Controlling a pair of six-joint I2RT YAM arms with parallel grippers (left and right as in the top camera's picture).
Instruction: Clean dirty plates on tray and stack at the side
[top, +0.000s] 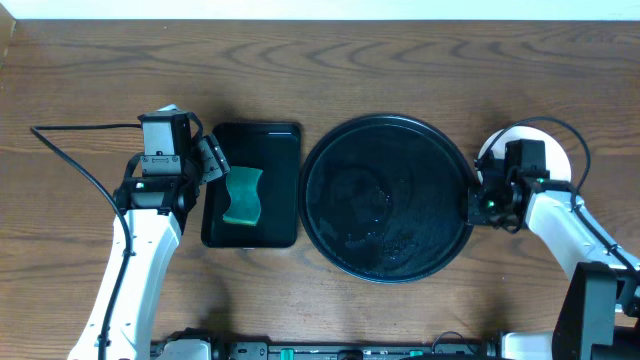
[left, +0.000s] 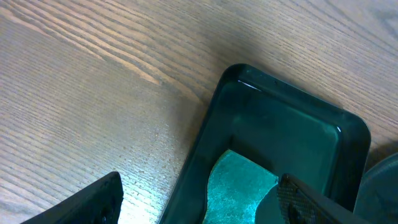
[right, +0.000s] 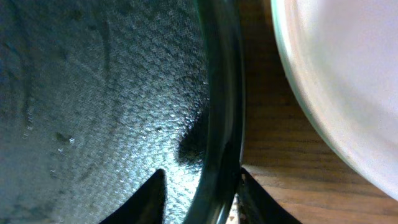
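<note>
Right gripper (right: 200, 174) sits at 3 o'clock on the large round black tray (top: 350, 165), one finger inside the raised rim and one outside; can't tell if it's clamped on the rim or just straddling it. Tray floor is bare and looks wet, no plates on it. Pale round plates (top: 560, 155) sit on the wooden table (top: 400, 60) just past the rim at 3 o'clock, mostly hidden under the arm, count not readable. My read: cleaning and stacking look done, little or nothing left. Left gripper (top: 213, 160) is spread wide, holding nothing, over the small rectangular black tray (top: 275, 150) at 9 o'clock, with a green sponge (top: 242, 195) lying in it. Nothing visibly blocks either arm
</note>
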